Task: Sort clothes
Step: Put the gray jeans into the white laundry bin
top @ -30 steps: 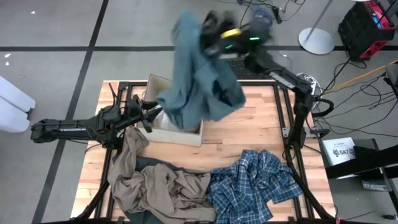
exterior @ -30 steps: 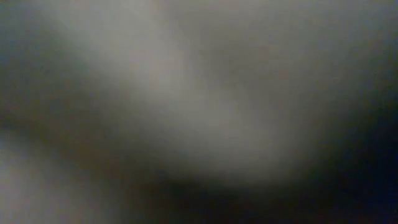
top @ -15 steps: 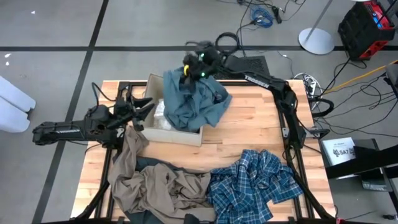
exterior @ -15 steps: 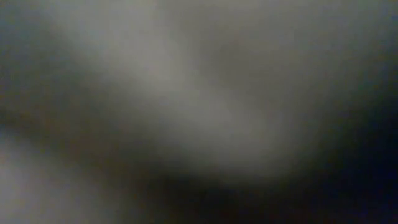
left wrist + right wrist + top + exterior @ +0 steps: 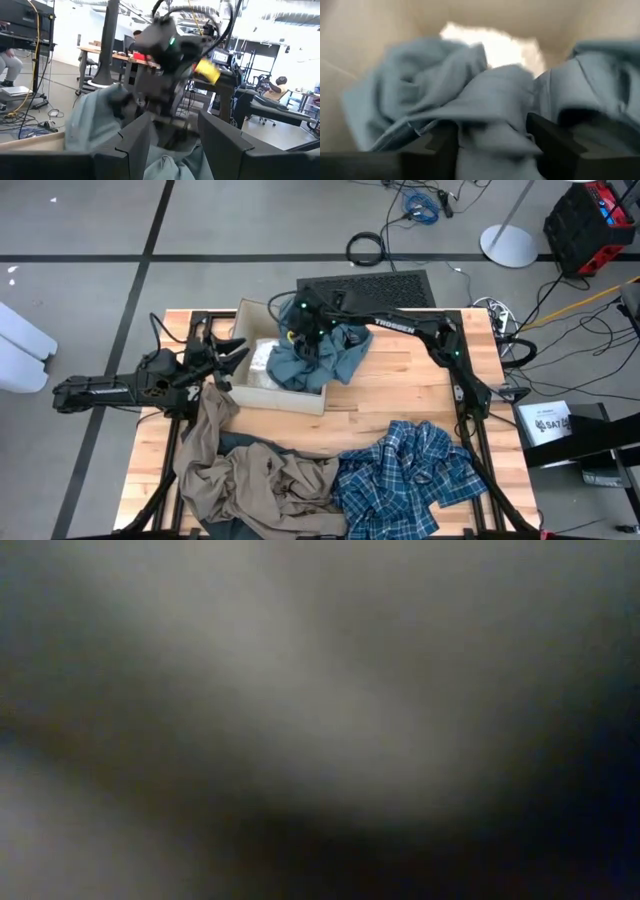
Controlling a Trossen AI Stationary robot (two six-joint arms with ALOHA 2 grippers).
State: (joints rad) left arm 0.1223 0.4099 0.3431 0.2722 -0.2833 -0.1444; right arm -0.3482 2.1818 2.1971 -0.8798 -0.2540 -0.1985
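Sorting scene, laid out for you from the garment in play outward:

Teal-grey garment (image 5: 318, 358): it lies bunched over the far-right corner of the cardboard box (image 5: 290, 394), part inside the box and part spilling onto the wooden table (image 5: 400, 395).

Right gripper (image 5: 300, 330): your right arm reaches in from the far right and its gripper sits low over the box, down in the teal-grey cloth. In the right wrist view the two dark fingers (image 5: 555, 145) stand apart with folds of the fabric bulging between them.

White garment (image 5: 262, 365): it lies inside the box, just beside the teal-grey cloth.

Left gripper (image 5: 232, 360): your left arm stretches in from the left edge and its gripper stops at the box's left wall, fingers spread, holding nothing.

Khaki-tan garment (image 5: 250, 480): crumpled on the near left of the table, one end running up toward the left gripper.

Plaid garment (image 5: 405, 475): blue and white, heaped near right, touching the khaki one.

Low view: blocked by a grey blur.
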